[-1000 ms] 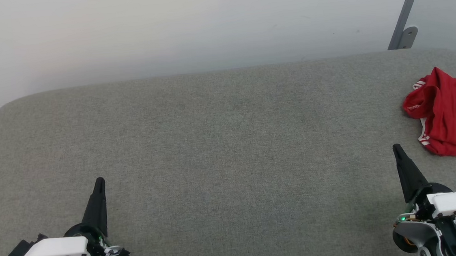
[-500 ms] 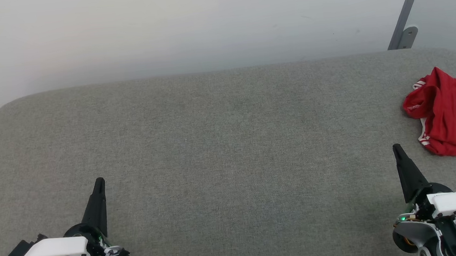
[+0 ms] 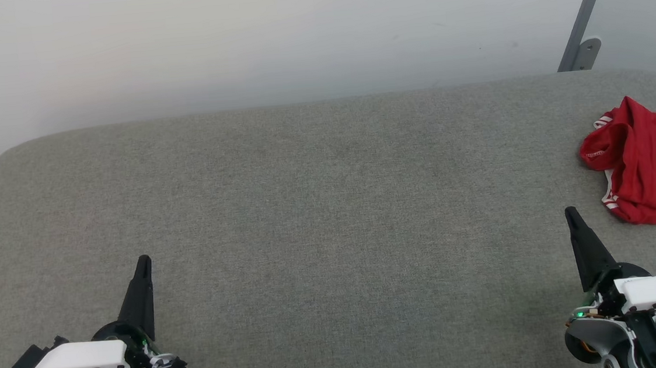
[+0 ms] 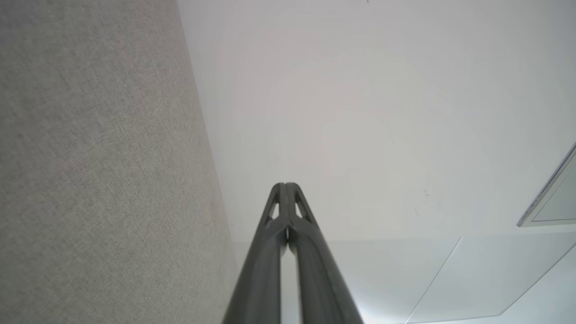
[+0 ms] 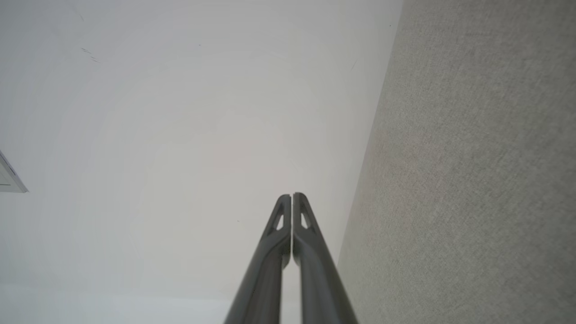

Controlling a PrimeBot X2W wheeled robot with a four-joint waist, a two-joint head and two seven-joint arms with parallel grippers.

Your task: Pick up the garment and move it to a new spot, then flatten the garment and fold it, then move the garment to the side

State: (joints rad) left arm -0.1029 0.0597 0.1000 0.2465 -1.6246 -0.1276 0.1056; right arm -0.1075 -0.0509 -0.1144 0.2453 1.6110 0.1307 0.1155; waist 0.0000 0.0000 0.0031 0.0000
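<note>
**At the surface's far right edge: garment in a folded bundle, both hands closed**

On the right side of the grey fabric surface (image 3: 330,207), you have the garment (image 3: 649,173) lying loosely folded in a red bundle. Red-and-white striped trim shows along its left folds, and the edge of the head view cuts off its right part. No print can be made out on it from here.

Your right hand (image 3: 569,212) is closed, its fingers (image 5: 265,270) pressed together into one dark point. It sits at the lower right of the head view, aimed away from you across the surface. The garment lies ahead of that hand and to its right, near but apart from it. A short stretch of grey surface lies between the fingertip and the nearest striped hem.

Your left hand (image 3: 144,261) is closed as well, with its fingers (image 4: 267,252) meeting at the tips. It sits at the lower left, well apart from the garment, with the whole width of the surface between them.

Beyond the surface's far edge stands a pale wall (image 3: 269,36). A slanted grey metal post (image 3: 584,17) with a small bracket at its foot rises behind the far right corner, just beyond the garment.
</note>
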